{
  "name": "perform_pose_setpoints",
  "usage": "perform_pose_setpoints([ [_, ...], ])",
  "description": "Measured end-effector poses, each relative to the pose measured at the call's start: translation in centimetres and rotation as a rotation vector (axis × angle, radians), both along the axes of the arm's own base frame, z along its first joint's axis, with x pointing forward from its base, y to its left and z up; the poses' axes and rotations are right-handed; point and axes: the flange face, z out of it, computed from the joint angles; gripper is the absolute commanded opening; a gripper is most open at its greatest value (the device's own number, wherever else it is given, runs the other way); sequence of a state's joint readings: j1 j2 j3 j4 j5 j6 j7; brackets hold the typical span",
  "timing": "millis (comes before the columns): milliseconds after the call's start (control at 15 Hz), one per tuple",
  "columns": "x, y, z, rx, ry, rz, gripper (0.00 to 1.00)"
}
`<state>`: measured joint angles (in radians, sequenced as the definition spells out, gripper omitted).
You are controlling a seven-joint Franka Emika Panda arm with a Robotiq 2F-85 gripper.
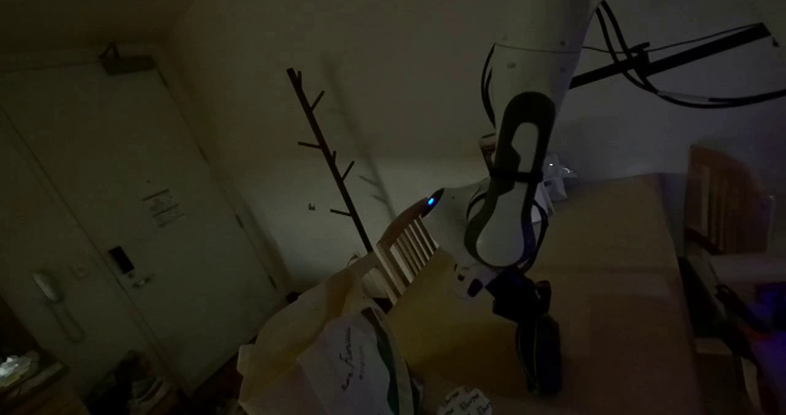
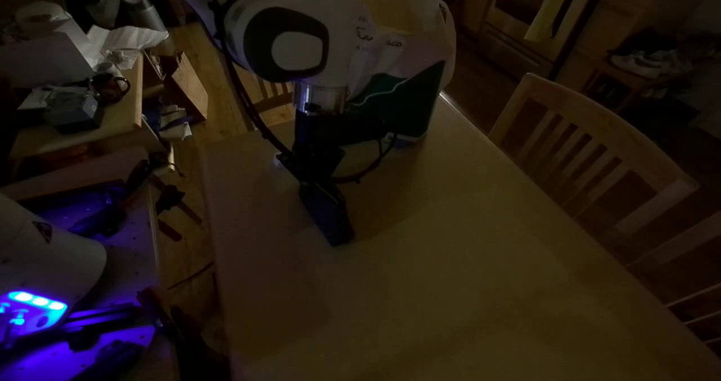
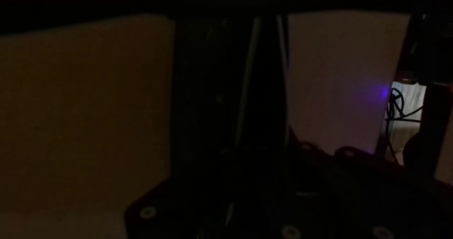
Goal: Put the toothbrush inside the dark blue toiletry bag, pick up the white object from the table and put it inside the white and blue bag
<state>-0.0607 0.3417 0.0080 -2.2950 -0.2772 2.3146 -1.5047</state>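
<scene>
Standing in dim light near a plain wall (image 1: 417, 96), the surface (image 2: 479, 268) carries a white-and-green bag (image 2: 411, 96), a wooden chair (image 2: 602, 124) alongside. The end effector (image 1: 533, 314) is clenched on the dark pouch (image 1: 540, 360), which tilts down toward the surface; whether they touch is unclear.

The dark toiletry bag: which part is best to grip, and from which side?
The dark toiletry bag is probably best held by its upper end, from above: its long, narrow body points down, and the claw grips that end.
</scene>
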Motion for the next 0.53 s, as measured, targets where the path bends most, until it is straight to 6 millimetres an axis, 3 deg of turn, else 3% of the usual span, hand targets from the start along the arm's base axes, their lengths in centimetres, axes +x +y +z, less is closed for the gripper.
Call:
perform_pose_setpoints([
  [467,-1.9,0.0,-0.8,0.004,0.016,-0.022,0.03],
  [533,-2.0,0.0,-0.9,0.005,0.015,-0.024,0.3],
])
